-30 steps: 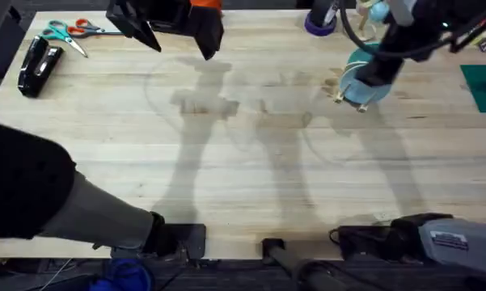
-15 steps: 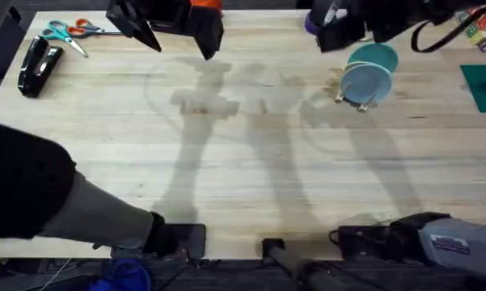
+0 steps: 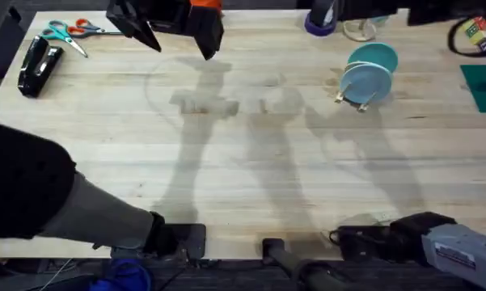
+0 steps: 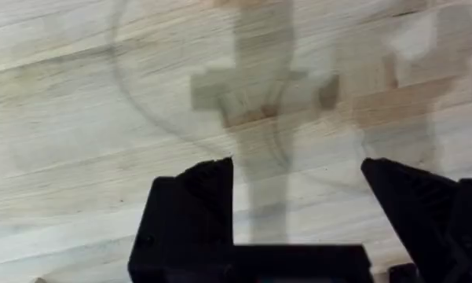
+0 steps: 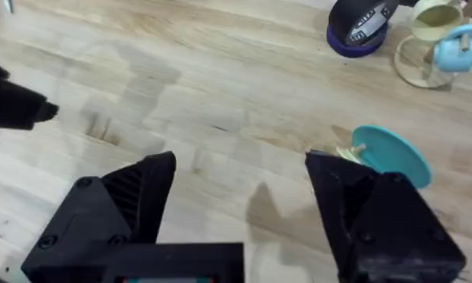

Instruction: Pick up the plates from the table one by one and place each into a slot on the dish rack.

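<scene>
Two plates are seen standing on edge in the dish rack (image 3: 357,95), which sits on the far right part of the light wood worktop (image 3: 251,178). The pale sky-blue plate (image 3: 365,82) leans nearest the arm bases, and the darker teal plate (image 3: 375,55) stands just behind it, each held upright between the rack's pegs so that it cannot roll or fall flat. No further plate is seen lying on the worktop, so the task is judged to be at or near its end.

The right pincer (image 5: 239,200) is seen with its black fingers spread wide and nothing between them, hanging above bare wood just beside the rack; the teal plate and a wooden peg show past one finger. This open, empty pose fits a plate set down and let go. The left pincer (image 4: 298,196) is likewise open and empty, held over bare planks well apart from the rack, out of the way.

Beyond the rack, a purple tape roll (image 3: 319,24) and a mug stand (image 5: 432,47) with a blue mug are placed. Far to the rack's left lie scissors (image 3: 69,32) and a black stapler (image 3: 39,65).
</scene>
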Controlling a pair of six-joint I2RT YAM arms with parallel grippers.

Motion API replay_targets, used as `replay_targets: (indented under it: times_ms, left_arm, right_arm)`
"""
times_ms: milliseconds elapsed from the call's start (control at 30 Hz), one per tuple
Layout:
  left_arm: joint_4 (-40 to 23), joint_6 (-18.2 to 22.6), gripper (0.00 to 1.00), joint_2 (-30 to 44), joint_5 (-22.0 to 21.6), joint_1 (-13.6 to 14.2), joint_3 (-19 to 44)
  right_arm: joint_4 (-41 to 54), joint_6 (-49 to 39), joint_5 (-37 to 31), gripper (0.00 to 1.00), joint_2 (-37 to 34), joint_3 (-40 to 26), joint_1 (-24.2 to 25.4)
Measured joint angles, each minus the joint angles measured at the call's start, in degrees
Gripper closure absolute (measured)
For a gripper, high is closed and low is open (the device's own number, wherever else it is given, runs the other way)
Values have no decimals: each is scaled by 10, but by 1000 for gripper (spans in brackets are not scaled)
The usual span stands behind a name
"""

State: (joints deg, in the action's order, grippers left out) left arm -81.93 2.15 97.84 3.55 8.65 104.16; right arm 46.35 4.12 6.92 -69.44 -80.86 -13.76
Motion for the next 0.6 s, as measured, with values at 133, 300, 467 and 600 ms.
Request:
replay_targets:
  times_ms: [133,300,467,600]
  left_arm:
    - [0,0,7,0,0,0,0]
    - [0,0,7,0,0,0,0]
    - [0,0,8,0,0,0,0]
    - [0,0,7,0,0,0,0]
  right_arm:
    - [23,4,0,7,12,0,0]
    - [63,5,-29,7,11,0,0]
    - [116,6,-72,7,11,0,-1]
    - [126,6,-86,7,11,0,-1]
